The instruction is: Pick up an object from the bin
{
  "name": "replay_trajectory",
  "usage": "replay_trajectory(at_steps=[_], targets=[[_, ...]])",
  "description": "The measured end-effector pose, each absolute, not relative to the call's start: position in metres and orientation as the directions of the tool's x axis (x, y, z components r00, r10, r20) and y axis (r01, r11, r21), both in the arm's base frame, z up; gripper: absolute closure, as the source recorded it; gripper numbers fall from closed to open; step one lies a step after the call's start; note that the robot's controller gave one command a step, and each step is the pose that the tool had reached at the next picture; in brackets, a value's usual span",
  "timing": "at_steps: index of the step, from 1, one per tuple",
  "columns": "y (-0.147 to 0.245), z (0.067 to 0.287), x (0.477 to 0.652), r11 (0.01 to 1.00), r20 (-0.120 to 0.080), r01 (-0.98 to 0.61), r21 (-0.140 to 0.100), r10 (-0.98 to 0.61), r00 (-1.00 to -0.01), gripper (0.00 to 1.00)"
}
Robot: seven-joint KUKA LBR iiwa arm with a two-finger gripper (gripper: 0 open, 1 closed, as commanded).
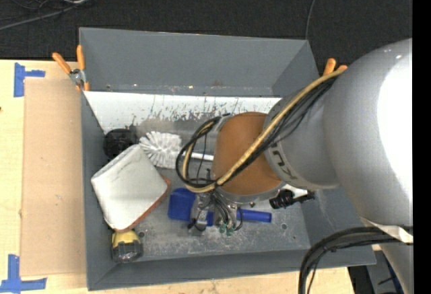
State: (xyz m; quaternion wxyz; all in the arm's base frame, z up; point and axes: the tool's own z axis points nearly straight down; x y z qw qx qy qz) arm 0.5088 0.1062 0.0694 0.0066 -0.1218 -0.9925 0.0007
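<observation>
My gripper (210,217) hangs low in the bin's front middle, under the orange cover, right over a blue block-shaped thing (180,204) with a blue handle-like part (257,216) sticking out to the right. Its fingertips are down among the blue parts. To the left, a white flat pad with an orange-brown edge (128,187) lies tilted. A white bristle brush head (161,146) rests behind it.
A black round thing (118,142) sits in the back left corner. A yellow and grey tape measure (126,244) lies at the front left. The arm and its cables cover the bin's right half.
</observation>
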Motion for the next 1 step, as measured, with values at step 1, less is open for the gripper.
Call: replay_trajectory(at_steps=[1], targets=[[0.106,0.0697,0.5088,0.97,0.013,0.243,-0.003,0.243,-0.97,1.0]])
